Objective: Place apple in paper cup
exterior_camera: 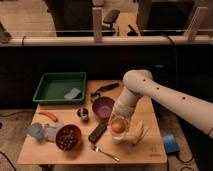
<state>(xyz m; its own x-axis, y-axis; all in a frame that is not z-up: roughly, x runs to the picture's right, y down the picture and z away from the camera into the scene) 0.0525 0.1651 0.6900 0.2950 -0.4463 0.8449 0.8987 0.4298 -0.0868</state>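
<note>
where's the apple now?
Camera view, right of table centre: the apple is at the paper cup's mouth, between the gripper's fingers, with the purple bowl up-left and the pale corn piece to its right.

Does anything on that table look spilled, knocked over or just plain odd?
Nothing looks spilled or knocked over. The one odd sight: the apple seems to sit high in the mouth of the paper cup, filling it rather than dropping inside. The claw's fingers are still around the apple.

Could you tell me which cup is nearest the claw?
The white paper cup, just below the claw, apple at its mouth; the metal cup and blue cup stand farther off.
</note>
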